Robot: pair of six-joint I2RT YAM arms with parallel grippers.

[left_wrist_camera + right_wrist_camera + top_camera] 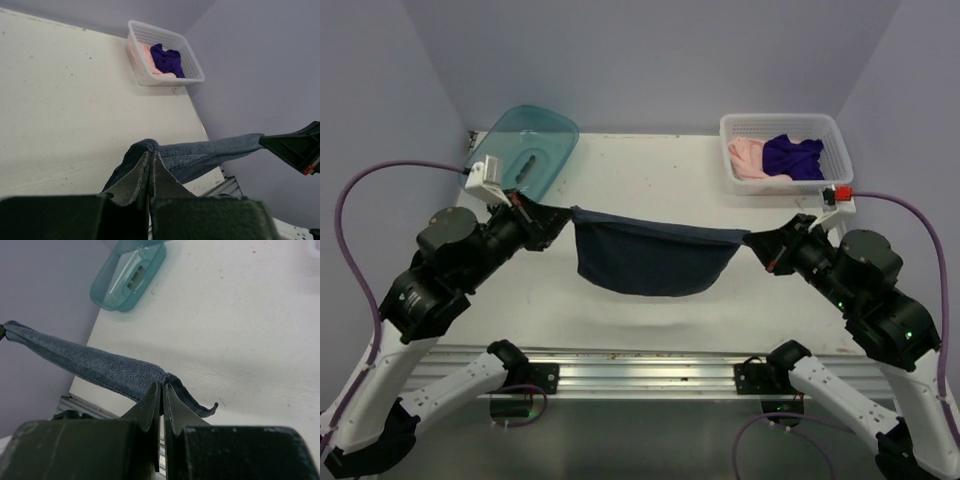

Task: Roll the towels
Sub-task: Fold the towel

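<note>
A dark slate-blue towel point(650, 258) hangs stretched above the table between both arms, sagging in the middle. My left gripper point(566, 214) is shut on its left corner, and my right gripper point(750, 240) is shut on its right corner. In the left wrist view the towel point(200, 152) runs from my left gripper point(150, 156) to the right gripper's fingers point(295, 147). The right wrist view shows the towel point(95, 365) pinched in my right gripper point(163, 386). A purple towel point(792, 157) and a pink towel point(748, 158) lie crumpled in the white basket point(785, 125).
A teal plastic lid or tray point(527, 147) lies at the table's back left. The white basket point(150, 77) stands at the back right. Purple walls close in the back and sides. A metal rail point(640, 365) runs along the near edge.
</note>
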